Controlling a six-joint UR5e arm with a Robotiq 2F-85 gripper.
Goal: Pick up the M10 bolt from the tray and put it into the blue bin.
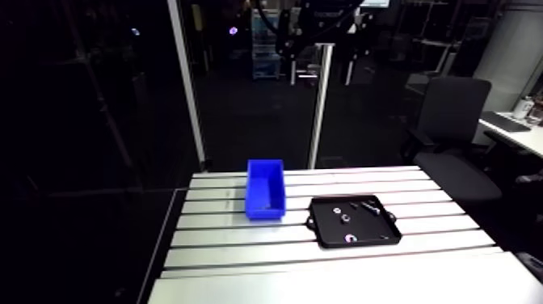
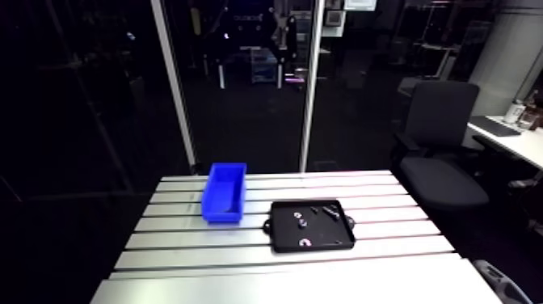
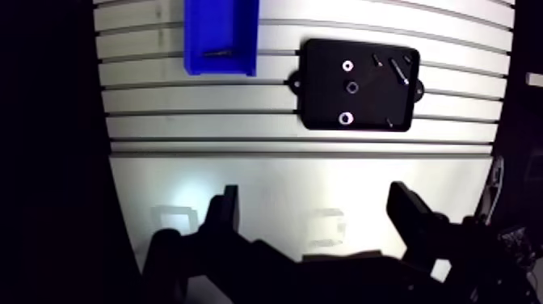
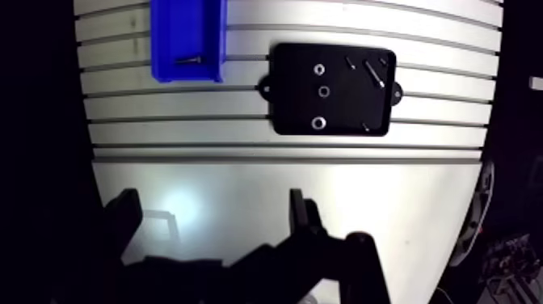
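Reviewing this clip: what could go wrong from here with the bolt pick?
1. The tray holds several small parts. The longest bolt lies close to a shorter screw, so the open gripper may take the wrong piece.
2. That bolt lies near the tray's wall, which a finger might strike.
3. A slim dark piece already lies in the blue bin, which could confuse a check.

Can tell the small parts [image 3: 347,118] in the tray [image 3: 323,97] apart. Cut off at its far end in the wrist view: the blue bin [image 3: 194,40], holding a thin dark piece [image 3: 216,54] too small to name.
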